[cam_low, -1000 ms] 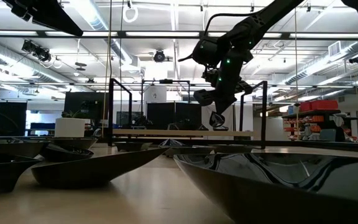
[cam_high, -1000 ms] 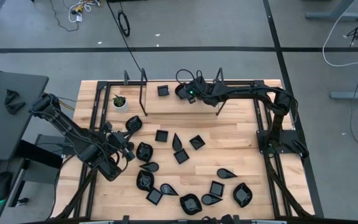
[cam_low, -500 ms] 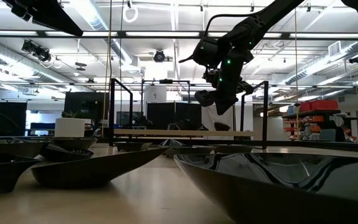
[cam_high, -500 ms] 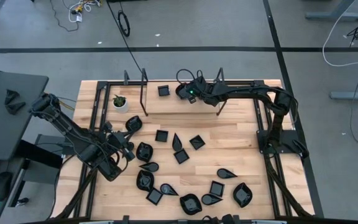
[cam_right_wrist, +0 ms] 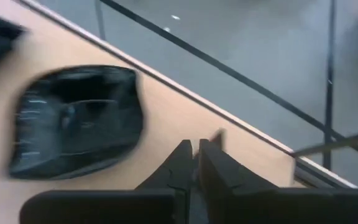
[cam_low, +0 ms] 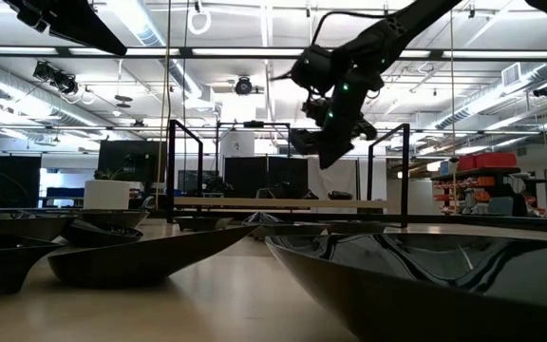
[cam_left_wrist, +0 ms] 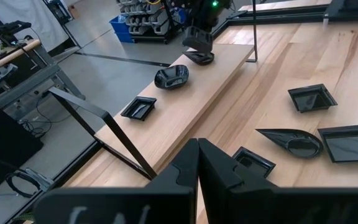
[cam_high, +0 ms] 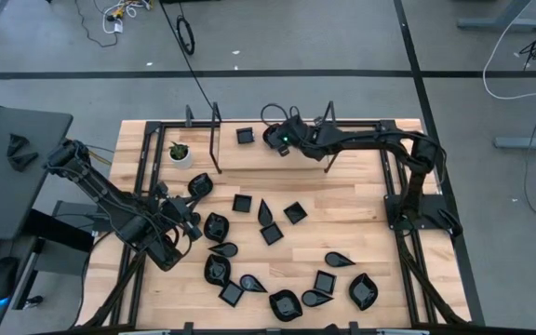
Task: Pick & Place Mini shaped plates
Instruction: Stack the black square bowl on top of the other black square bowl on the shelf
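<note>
Up back, right pincer (cam_right_wrist: 194, 151) together (empty) beside rounded plate (cam_right_wrist: 73, 118); left pincer (cam_left_wrist: 197, 155) together.

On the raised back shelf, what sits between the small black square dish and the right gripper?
A glossy black rounded dish lies between the small black square dish and the right gripper, seen in the left wrist view; bare wood otherwise.

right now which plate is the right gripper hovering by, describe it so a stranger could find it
Start at the raised wooden shelf along the table's far edge, between the black metal posts. Three black dishes sit there: a square plate nearer the white plant pot, a rounded plate beside it, and a teardrop plate beyond that. The teardrop one under the right gripper is yours; its neighbour is rounded.
</note>
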`<action>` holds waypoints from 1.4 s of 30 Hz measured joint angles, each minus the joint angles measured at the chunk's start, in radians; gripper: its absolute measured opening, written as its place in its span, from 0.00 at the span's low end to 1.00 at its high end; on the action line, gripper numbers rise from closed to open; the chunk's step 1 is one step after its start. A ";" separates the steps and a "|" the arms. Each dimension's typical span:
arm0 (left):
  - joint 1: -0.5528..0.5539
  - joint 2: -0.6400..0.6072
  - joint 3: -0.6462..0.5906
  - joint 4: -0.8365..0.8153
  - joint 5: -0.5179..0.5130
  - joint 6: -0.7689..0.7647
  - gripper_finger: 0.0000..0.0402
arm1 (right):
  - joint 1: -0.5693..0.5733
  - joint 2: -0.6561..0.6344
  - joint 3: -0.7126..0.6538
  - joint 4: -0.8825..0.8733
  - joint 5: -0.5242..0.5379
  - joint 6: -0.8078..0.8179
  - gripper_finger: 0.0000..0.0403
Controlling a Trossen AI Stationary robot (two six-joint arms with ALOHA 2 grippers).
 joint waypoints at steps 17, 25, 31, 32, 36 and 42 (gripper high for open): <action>0.000 0.000 0.000 0.000 0.008 0.000 0.03 | 0.316 -0.100 0.000 0.166 -0.004 -0.185 0.08; 0.000 0.000 0.000 0.000 0.009 0.000 0.03 | 0.594 -0.129 0.000 0.013 -0.007 -0.224 0.08; 0.000 0.000 0.000 0.000 0.006 0.000 0.03 | 0.743 -0.129 0.000 -0.237 -0.094 -0.120 0.08; 0.000 0.000 0.000 0.000 0.007 -0.001 0.03 | 0.753 -0.129 0.000 -0.272 -0.117 -0.081 0.08; 0.000 0.000 0.000 0.001 0.004 -0.001 0.03 | 0.761 -0.130 -0.046 -0.333 -0.234 -0.005 0.10; 0.000 0.000 0.000 0.002 -0.016 -0.001 0.03 | 0.677 -0.129 -0.217 -0.227 -0.326 -0.062 0.23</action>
